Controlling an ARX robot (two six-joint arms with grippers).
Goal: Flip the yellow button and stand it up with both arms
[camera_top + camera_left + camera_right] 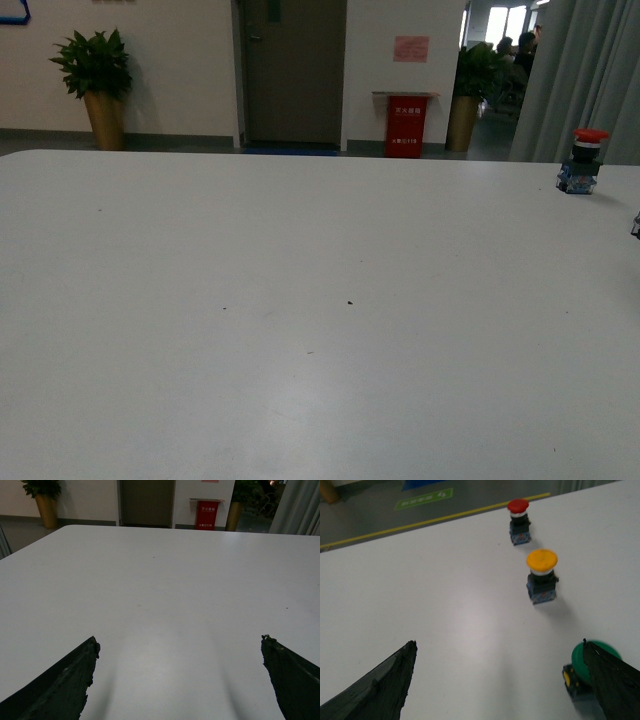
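The yellow button (542, 576) shows only in the right wrist view. It stands on its blue body with the flat yellow-orange cap on top, on the white table (445, 605). My right gripper (498, 643) is open and empty, short of the button, which lies beyond and off to one side of its fingertips. My left gripper (180, 641) is open over bare table (170, 580) with nothing between its fingers. Neither arm shows in the front view.
A red mushroom-cap switch (519, 520) stands beyond the yellow one and appears again as the red switch (580, 160) near the table's far right. A green-capped switch (584, 666) sits against one right finger. A small dark item (636, 225) is cut by the front view's right edge.
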